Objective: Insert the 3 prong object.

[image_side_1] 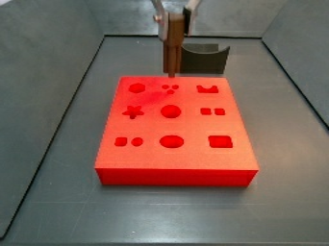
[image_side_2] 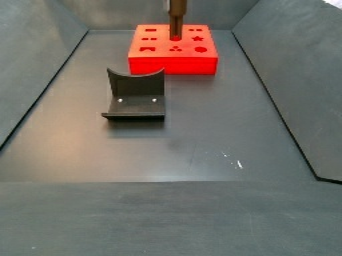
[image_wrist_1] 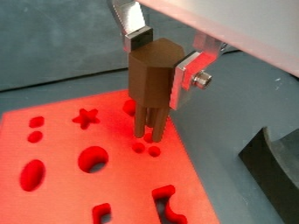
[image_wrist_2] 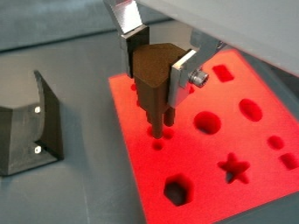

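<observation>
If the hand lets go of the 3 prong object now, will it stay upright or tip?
Likely to tip: the 3 prong object is tall and slim on thin prongs, not yet seated in the red block. It looks rigid. The hand grips flat faces, so slipping seems unlikely.

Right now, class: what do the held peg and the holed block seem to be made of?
3 prong object, shut in the gripper: dull brown, matte, faceted, probably plastic, maybe printed. Red block: uniform bright red, matte, clean-cut holes, likely plastic too, though unconfirmed.
</observation>
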You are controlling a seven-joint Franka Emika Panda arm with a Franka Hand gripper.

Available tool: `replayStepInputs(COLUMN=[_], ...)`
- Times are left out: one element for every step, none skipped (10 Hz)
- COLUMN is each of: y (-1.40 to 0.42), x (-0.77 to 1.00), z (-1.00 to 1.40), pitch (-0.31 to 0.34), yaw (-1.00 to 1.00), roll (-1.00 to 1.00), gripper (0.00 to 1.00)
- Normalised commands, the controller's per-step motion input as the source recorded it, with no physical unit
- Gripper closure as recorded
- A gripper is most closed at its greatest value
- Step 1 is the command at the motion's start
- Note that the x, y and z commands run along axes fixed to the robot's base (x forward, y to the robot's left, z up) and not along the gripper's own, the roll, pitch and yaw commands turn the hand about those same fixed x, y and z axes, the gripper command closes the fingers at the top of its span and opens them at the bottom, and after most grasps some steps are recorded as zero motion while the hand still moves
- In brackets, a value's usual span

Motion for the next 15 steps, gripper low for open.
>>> replayStepInputs(y=[-0.2,-0.19,-0.16,-0.08,0.0,0.0,0.09,0.17,0.15,0.08,0.0,-0.05,0.0,0.0,-0.09], x=[0.05,0.36,0.63,0.65,0.51,0.31,0.17,0.0,-0.25,-0.16,-0.09,-0.04,-0.09,-0.05,-0.13], z=[0.06,-0.03,-0.23,-0.31,-0.3,-0.27,-0.25,-0.23,-0.2,0.11,0.28,0.27,0.0,-0.03,-0.12], pitch=[-0.06,0.046,0.189,0.206,0.203,0.154,0.129,0.026,-0.083,-0.16,-0.181,-0.18,-0.106,-0.053,-0.006], yaw=[0.0,-0.05,-0.13,-0.14,-0.23,-0.27,-0.25,-0.1,0.16,0.7,0.75,0.72,0.28,0.11,0.0], roll=[0.11,0.31,0.41,0.39,0.31,0.24,0.14,0.0,-0.04,-0.08,0.0,0.0,0.01,0.05,0.12], gripper=[1.0,1.0,1.0,1.0,1.0,1.0,1.0,1.0,1.0,1.0,1.0,1.0,1.0,1.0,1.0])
